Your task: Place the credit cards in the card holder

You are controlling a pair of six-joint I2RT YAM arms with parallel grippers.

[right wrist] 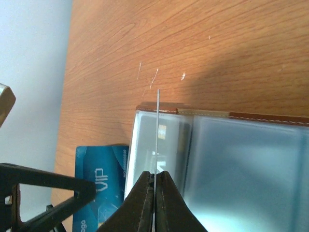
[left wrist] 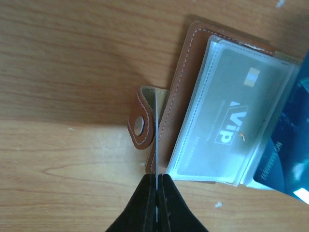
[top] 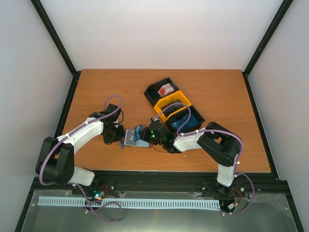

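Between the two arms, on the table (top: 96,92), I've got the card holder (left wrist: 176,92) lying open: brown leather outside, clear sleeves (left wrist: 270,72) facing up, a grey VIP card (left wrist: 231,116) tucked in one of them. Each gripper holds a blue card (right wrist: 101,176). Left gripper (left wrist: 157,176): jaws pinched together, tips over the holder's brown edge by the strap clasp (left wrist: 140,126). Right gripper (right wrist: 155,175): jaws together too, tips over a sleeve.

Left gripper (left wrist: 157,178) and right gripper (right wrist: 154,175) both pinched closed
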